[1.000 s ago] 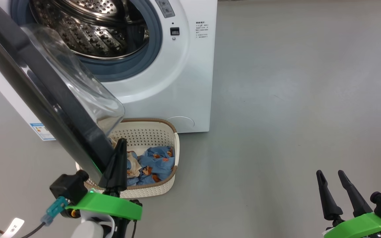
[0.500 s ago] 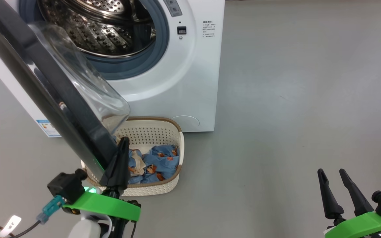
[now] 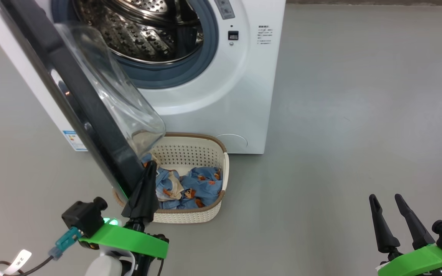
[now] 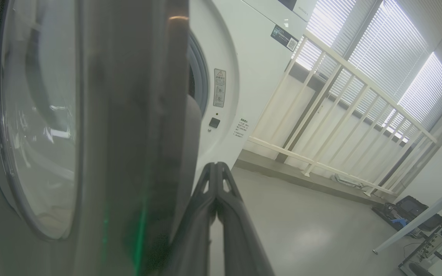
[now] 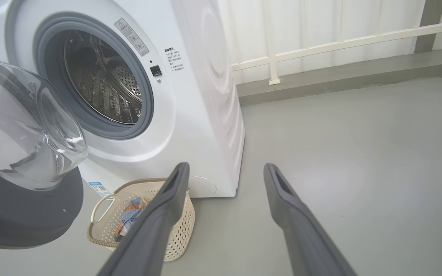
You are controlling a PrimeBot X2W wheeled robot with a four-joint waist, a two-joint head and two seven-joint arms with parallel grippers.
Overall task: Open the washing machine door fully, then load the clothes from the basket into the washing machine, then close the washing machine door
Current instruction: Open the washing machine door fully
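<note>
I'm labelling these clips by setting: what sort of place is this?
Likely a test lab, not a home: the washing machine stands on a bare grey floor, by a white railing and blinds, with gear cases nearby.

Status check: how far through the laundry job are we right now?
Done: the washing machine door stands open, with the drum exposed and empty. In hand: the left gripper, jaws shut, sits at the door's lower edge, seemingly pushing it wider; the right gripper hangs open. Left: the clothes lie in the basket, so loading and closing remain.
</note>
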